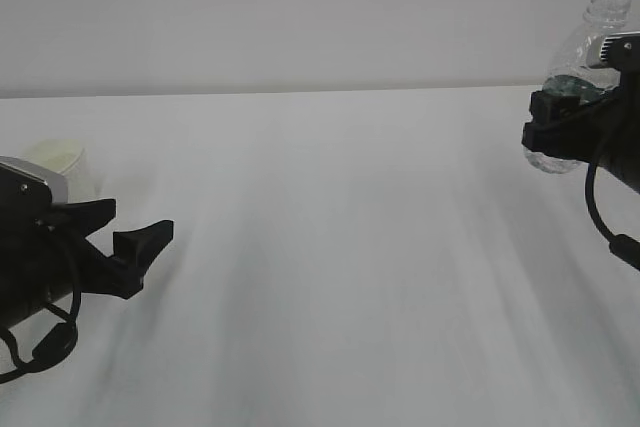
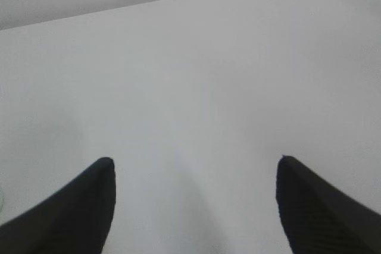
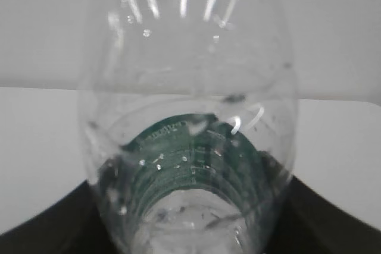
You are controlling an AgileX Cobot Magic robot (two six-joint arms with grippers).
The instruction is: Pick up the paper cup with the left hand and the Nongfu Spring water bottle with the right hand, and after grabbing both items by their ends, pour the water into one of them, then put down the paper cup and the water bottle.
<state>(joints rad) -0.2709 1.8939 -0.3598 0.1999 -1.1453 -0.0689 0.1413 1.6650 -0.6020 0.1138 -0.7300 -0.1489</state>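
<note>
White table [image 1: 330, 247] carries the cream paper cup [image 1: 62, 162] at ten o'clock behind the gaping, empty left pincer [image 1: 125, 247]; the right pincer [image 1: 560, 122] clamps the clear green-labelled plastic bottle [image 1: 585, 57], neck up.

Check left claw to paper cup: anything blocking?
Nothing visible stands between them. The left claw is open over bare table; the paper cup sits behind the arm at the left edge, not ahead of the fingers.

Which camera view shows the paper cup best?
The exterior view is best, and it is the only view with more than a sliver of the paper cup. The cup stands at the far left on the table, partly hidden behind the left arm. The left wrist view shows only bare table between the fingers; the right wrist view is filled by the bottle.
</note>
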